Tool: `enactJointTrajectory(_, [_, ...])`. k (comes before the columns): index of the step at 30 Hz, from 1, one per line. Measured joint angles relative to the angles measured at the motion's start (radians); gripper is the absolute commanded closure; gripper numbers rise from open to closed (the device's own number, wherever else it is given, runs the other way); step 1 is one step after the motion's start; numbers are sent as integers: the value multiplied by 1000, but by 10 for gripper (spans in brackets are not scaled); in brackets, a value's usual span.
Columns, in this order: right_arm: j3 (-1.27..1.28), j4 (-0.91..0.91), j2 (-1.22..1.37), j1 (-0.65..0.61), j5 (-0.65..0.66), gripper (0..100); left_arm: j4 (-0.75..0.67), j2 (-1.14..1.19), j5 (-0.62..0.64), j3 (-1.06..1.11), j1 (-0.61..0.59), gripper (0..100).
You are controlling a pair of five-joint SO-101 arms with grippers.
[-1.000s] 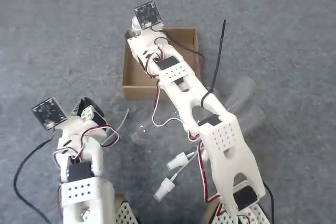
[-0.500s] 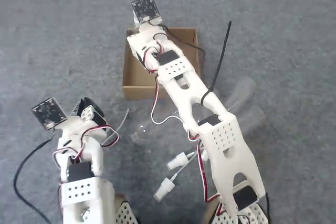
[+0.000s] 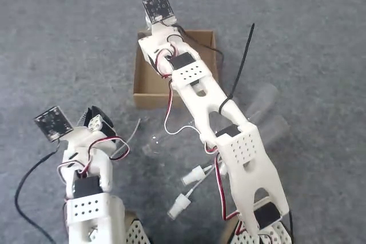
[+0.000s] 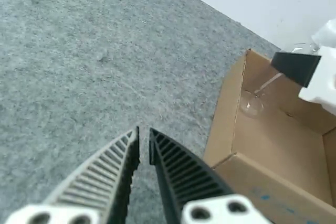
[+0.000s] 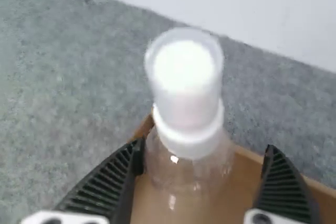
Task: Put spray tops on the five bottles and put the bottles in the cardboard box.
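Bottle (image 5: 185, 103) upright in cardboard box (image 3: 143, 84) corner; right gripper (image 5: 203, 153) spread wide, to be raised straight clear. Left gripper (image 4: 144, 135) nearly closed, empty.

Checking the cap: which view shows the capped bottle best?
Right wrist view: bottle and spray top close up inside the open right gripper. Left wrist view shows its base at the cardboard box; in the high view the arm mostly covers it.

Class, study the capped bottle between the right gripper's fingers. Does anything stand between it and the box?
Nothing visible does. The bottle sits between the right gripper's open jaws, and the left wrist view shows its base already inside the box, near the far wall.
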Motion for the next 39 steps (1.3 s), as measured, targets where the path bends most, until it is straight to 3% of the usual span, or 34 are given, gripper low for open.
enactJointTrajectory(18, [0,284,-100,-34,-3,711,0,0,0,0,0,972])
enactJointTrajectory(39, [0,881,-451,-71,-3,712,0,0,0,0,0,971])
